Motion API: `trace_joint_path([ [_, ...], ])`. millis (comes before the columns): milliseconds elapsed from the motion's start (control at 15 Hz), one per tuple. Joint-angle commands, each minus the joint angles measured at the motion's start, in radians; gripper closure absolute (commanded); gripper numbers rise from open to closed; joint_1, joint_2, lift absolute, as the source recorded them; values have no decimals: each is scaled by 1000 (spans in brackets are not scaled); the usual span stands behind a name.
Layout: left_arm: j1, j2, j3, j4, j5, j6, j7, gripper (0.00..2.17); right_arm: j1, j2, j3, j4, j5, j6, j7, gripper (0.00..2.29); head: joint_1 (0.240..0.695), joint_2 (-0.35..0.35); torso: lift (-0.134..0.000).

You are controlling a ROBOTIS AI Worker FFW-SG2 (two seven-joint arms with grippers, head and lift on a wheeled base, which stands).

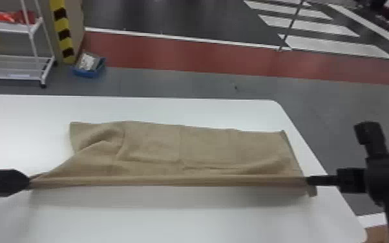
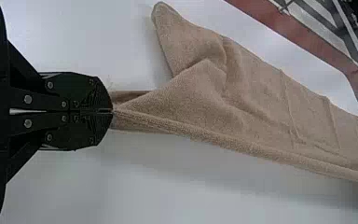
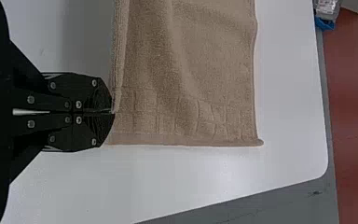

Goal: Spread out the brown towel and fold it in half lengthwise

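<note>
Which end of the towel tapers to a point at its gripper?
The left end: there the brown towel narrows to a point at the left gripper. The right end is broad, its hem nearly straight beside the right gripper.

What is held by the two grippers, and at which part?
The brown towel: the left gripper and right gripper pinch its near edge, one towards each end.
</note>
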Motion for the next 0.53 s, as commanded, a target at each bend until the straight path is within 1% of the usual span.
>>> trace_joint_path([
  [0,15,1,12,-52,-6,64,-55,1366,5,2,2,0,-4,-59,-2,1521,695,-231,-124],
  [133,20,0,10,-68,-13,79,-98,1369,5,2,-1,2,-8,-114,-2,1521,695,-229,-124],
  [267,18,1,0,-68,-36,107,-126,1369,6,1,-5,6,-7,-184,3,1521,695,-227,-124],
  [333,18,1,-5,-68,-42,107,-132,1369,8,-3,-1,8,7,-197,24,1521,695,-225,-124],
  [467,15,1,-19,-66,-59,107,-141,1366,14,-16,9,8,22,-200,29,1521,695,-224,-124],
])
